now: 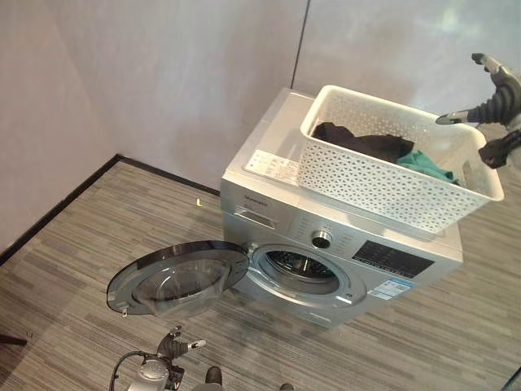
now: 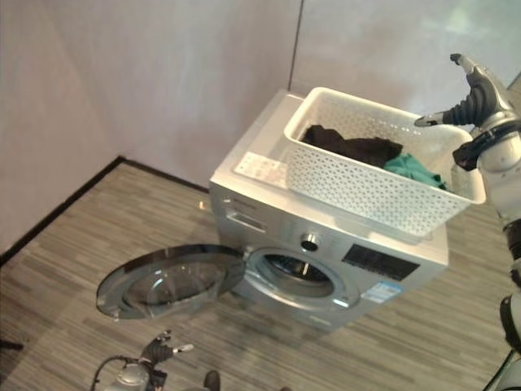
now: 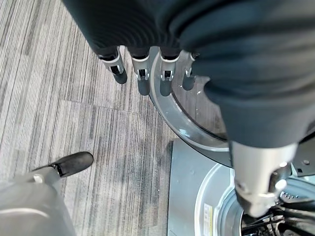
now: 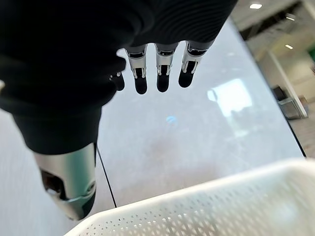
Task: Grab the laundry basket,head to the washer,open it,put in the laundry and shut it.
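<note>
Laundry (image 1: 370, 147) lies in basket (image 1: 383, 183) atop washer (image 1: 269, 163), door (image 1: 179, 277) open; right hand (image 2: 480, 94), fingers spread empty, hovers just above basket's far corner, nearer than low left hand (image 1: 175, 346), fingers relaxed straight.

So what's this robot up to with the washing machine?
It is doing laundry. The white basket sits on top of the washer, with dark and teal clothes inside, and the washer's round door hangs open. The right hand is raised, fingers open, beside the basket's far end. The left hand is low near the door, holding nothing. No clothes are loaded yet.
</note>
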Tool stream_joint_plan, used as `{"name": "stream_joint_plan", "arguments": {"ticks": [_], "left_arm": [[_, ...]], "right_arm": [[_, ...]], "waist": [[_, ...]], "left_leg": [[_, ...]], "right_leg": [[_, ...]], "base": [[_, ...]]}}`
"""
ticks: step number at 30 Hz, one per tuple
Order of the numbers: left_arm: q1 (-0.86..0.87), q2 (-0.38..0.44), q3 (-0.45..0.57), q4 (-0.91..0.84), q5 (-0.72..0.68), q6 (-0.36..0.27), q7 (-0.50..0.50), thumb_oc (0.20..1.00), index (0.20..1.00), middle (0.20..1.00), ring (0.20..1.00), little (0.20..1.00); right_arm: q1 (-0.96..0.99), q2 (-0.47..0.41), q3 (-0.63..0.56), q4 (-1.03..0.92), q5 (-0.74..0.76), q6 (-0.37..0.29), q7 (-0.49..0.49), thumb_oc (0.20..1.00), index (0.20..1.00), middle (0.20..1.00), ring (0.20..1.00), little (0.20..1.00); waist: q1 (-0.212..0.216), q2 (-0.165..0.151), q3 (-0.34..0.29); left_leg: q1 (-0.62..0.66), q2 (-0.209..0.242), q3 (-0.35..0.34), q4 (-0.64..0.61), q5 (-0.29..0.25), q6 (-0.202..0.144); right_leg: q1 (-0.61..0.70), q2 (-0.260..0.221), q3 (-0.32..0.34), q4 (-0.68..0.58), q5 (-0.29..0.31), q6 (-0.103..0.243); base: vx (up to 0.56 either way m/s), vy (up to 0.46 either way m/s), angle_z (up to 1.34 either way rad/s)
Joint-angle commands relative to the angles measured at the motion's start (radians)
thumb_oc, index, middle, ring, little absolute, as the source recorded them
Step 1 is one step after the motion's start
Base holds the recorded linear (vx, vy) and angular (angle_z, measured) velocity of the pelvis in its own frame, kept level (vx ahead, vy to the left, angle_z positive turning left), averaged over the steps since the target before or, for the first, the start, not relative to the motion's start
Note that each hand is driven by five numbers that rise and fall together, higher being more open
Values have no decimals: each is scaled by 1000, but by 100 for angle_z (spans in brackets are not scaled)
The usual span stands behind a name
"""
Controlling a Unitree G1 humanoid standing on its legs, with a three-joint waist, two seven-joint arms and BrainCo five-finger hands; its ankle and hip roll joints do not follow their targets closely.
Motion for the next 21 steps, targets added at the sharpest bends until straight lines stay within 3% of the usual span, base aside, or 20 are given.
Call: {"name": "stream_joint_plan", "arguments": {"ticks": [1, 6, 12, 21], "left_arm": [[-25, 18, -54, 41, -38, -37, -9, 1000, 1000, 1000, 1000, 1000], [-14, 23, -44, 65, -46, -30, -29, 1000, 1000, 1000, 1000, 1000], [7, 24, -25, 77, -46, -25, -52, 1000, 1000, 1000, 1000, 1000], [20, 17, -1, 88, -81, -26, -64, 1000, 1000, 1000, 1000, 1000]], "right_arm": [[-96, -75, 72, 104, 23, -3, 37, 1000, 1000, 1000, 1000, 1000], [-118, -66, 149, 192, 46, 8, 121, 1000, 1000, 1000, 1000, 1000], [-70, -105, 228, 158, 14, 11, 225, 1000, 1000, 1000, 1000, 1000], [-22, -81, 227, 177, -8, 3, 253, 1000, 1000, 1000, 1000, 1000]], "waist": [[48, 1, -47], [60, -15, -42], [69, -31, -28], [83, -29, -13]], "left_leg": [[13, 88, 9, 13, -55, -31], [-4, 94, -1, 10, -46, -39], [-16, 101, -12, 11, -42, -45], [-23, 105, -17, 4, -36, -48]], "right_leg": [[-67, -76, -2, 31, 13, 64], [-72, -71, -24, 28, 13, 64], [-73, -65, -44, 26, 14, 63], [-78, -59, -58, 16, 13, 63]], "base": [[28, -5, 26], [28, -7, 10], [27, -10, 10], [18, 0, 0]]}}
